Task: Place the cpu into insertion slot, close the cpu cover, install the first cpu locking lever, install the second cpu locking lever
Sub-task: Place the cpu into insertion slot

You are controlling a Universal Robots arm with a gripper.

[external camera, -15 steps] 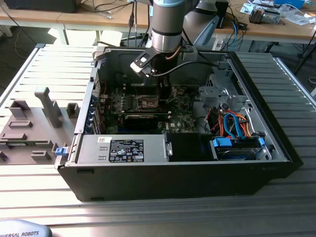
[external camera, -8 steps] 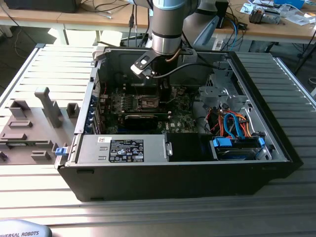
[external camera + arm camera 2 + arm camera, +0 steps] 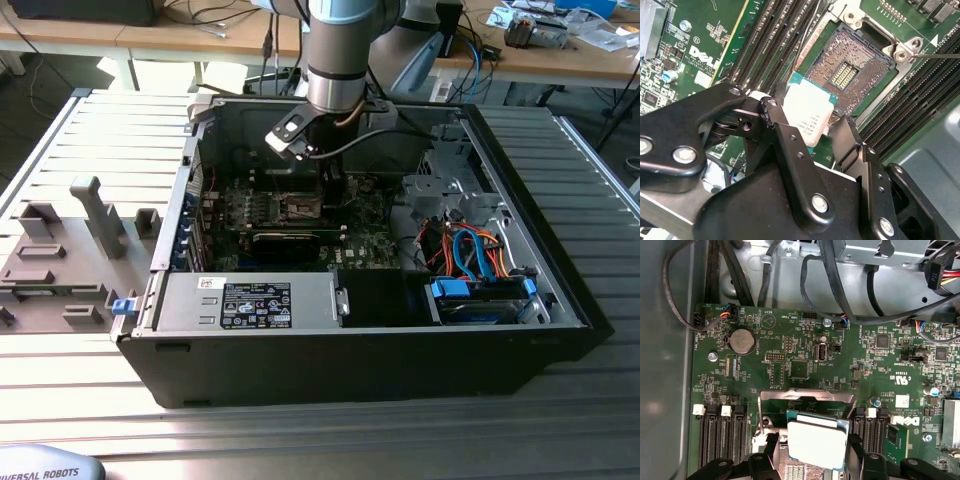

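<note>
Gripper (image 3: 807,125) clamped on cpu (image 3: 805,110), which is held just over the near edge of open insertion slot (image 3: 850,67). cpu cover (image 3: 805,395) raised. In exterior view, gripper is at 1 o'clock from black card (image 3: 295,242).

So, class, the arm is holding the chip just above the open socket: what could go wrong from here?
1. The chip looks offset from the socket in the second wrist view; lowered like that, it could bend the bare contacts.
2. The gripper pinches only the chip's edges, so it might slip and drop.
3. The raised cover stands close by and could snag it.
</note>
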